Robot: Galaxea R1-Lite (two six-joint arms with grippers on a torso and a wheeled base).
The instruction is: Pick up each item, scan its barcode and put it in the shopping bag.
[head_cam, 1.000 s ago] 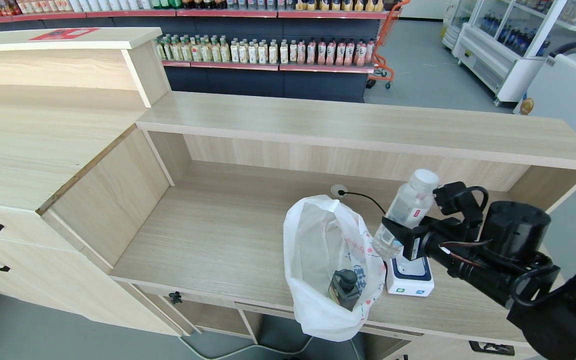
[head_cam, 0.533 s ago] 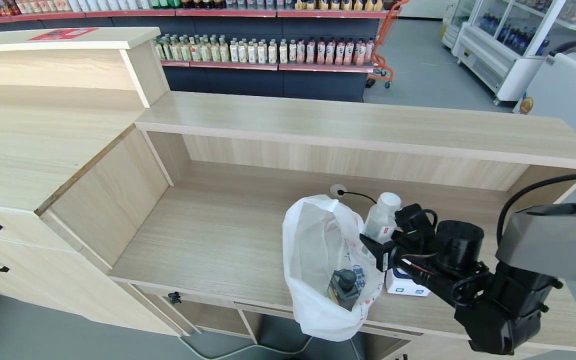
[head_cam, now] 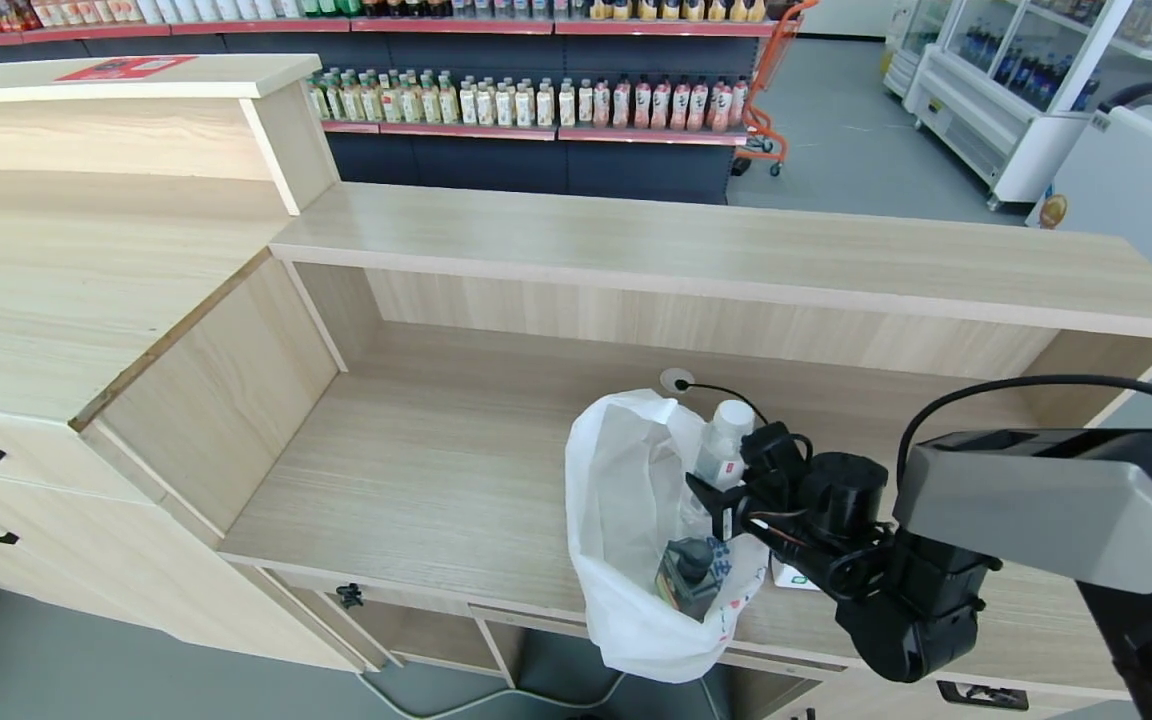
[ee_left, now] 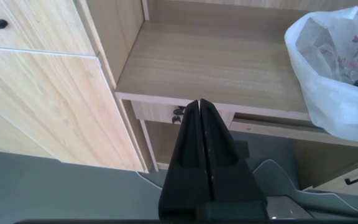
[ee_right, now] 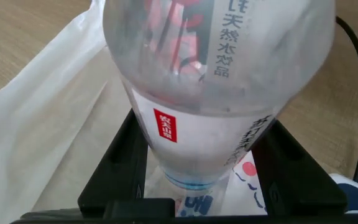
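Note:
A clear water bottle (head_cam: 721, 447) with a white cap is tilted over the right rim of the white shopping bag (head_cam: 626, 520), and my right gripper (head_cam: 719, 497) is shut on its lower body. Up close, the bottle (ee_right: 216, 81) sits between the black fingers (ee_right: 114, 171) with the bag (ee_right: 42, 124) beneath it. A dark bottle (head_cam: 688, 577) lies inside the bag. My left gripper (ee_left: 199, 104) is shut on nothing, high above the counter's level, with the bag (ee_left: 337, 74) off to one side.
A white scanner (head_cam: 788, 574) stands on the wooden counter (head_cam: 436, 470) right of the bag, mostly hidden by my right arm. A black cable (head_cam: 726, 390) runs from a hole at the back. A raised ledge (head_cam: 716, 250) overhangs the rear. Drawers (ee_left: 36, 106) stand at the left.
My right arm has carried the water bottle left and down, from above the scanner to the bag's right rim. The bag and dark bottle stayed put.

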